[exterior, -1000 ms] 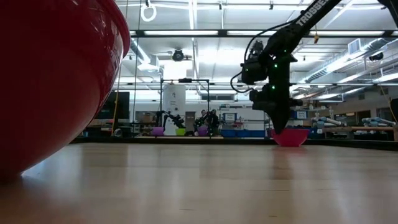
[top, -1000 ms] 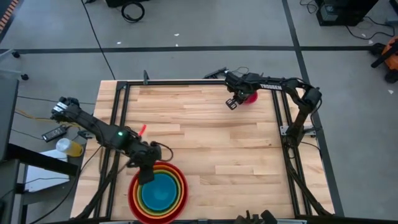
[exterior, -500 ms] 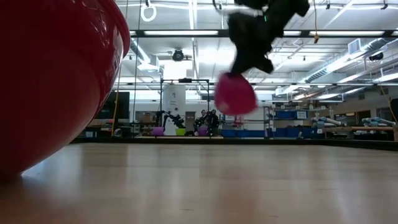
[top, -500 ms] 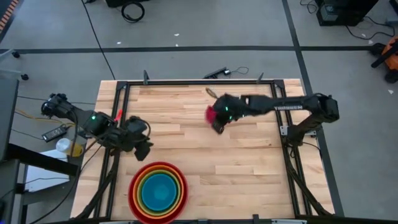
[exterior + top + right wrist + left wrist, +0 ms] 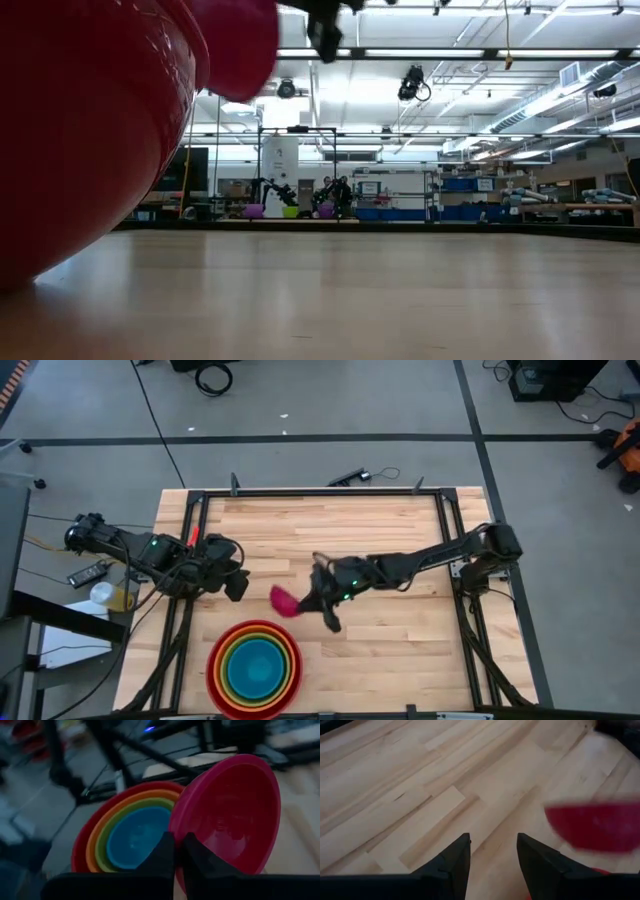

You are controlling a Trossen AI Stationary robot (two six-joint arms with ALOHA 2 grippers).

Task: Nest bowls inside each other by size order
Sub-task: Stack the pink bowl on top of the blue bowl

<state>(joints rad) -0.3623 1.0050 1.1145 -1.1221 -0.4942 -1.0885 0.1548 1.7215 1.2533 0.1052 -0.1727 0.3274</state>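
Note:
Red, orange, lime green and blue bowls sit nested as one stack (image 5: pixel 254 668) at the table's near left; the stack also shows in the right wrist view (image 5: pixel 127 836). The red bowl's wall fills the left of the low view (image 5: pixel 90 130). My right gripper (image 5: pixel 318 600) is shut on the small magenta-pink bowl (image 5: pixel 284 601), held in the air just far-right of the stack. My left gripper (image 5: pixel 238 585) is open and empty, beyond the stack's far-left side, fingers apart over bare wood (image 5: pixel 492 857). My right gripper pinches the magenta-pink bowl's rim (image 5: pixel 176 839) between its two fingers, one finger (image 5: pixel 196 857) inside the bowl and one (image 5: pixel 161 854) outside. The bowl is lifted clear of the table and tipped on its side, its opening facing back toward the wrist.
A black metal frame (image 5: pixel 300 491) runs along the table's far edge and both sides. Bare wood (image 5: pixel 400 630) lies to the right of the stack. The room's floor with cables lies beyond the far edge.
My right gripper has carried the magenta-pink bowl from the far right corner, lifted clear, across the table toward the near left and the stack. My left gripper has drawn back from the stack's rim toward the far edge.

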